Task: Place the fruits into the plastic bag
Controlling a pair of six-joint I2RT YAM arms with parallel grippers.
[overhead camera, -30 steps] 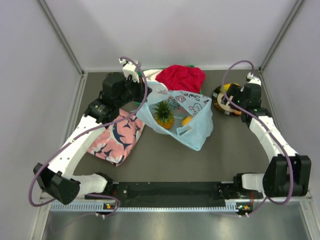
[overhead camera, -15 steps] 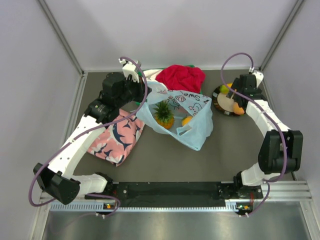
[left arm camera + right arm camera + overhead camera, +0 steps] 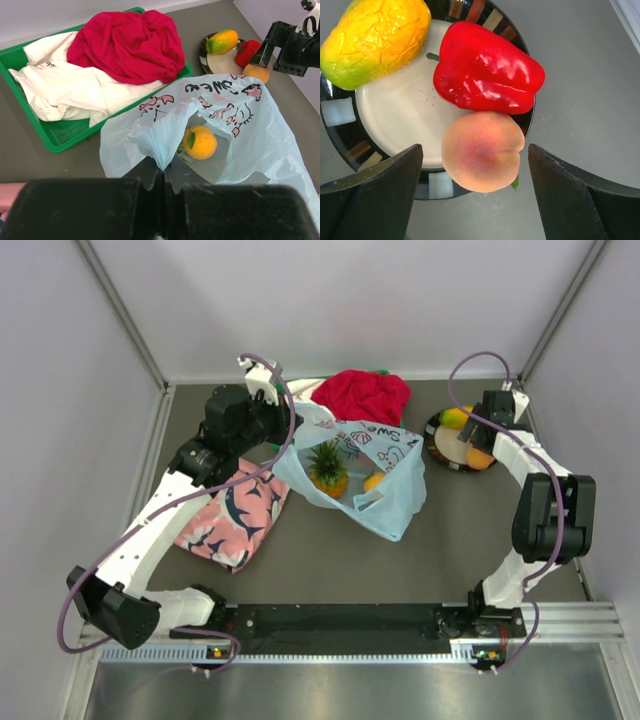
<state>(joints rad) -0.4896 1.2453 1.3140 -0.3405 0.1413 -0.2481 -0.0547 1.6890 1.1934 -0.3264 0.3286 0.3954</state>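
The light-blue plastic bag (image 3: 385,490) lies open mid-table, with the pineapple (image 3: 327,470) and a round orange fruit (image 3: 200,142) inside. My left gripper (image 3: 167,172) is shut on the bag's (image 3: 240,135) back-left rim, holding the mouth up. The mango (image 3: 375,40), the red pepper-like fruit (image 3: 487,70) and the peach (image 3: 482,150) sit on a black-rimmed plate (image 3: 395,110) at the right. My right gripper (image 3: 475,150) is open, hanging above the peach with a finger on each side and not touching it. In the top view it (image 3: 474,440) is over the plate (image 3: 445,445).
A green tray (image 3: 60,135) of red and white clothes (image 3: 360,395) stands behind the bag. A pink shark-print cloth (image 3: 232,515) lies left of the bag under my left arm. Grey walls enclose the table on three sides.
My right arm has folded in, its elbow swinging up and back, and the gripper has shifted over the plate's right side above the peach. The left arm and bag have not moved.
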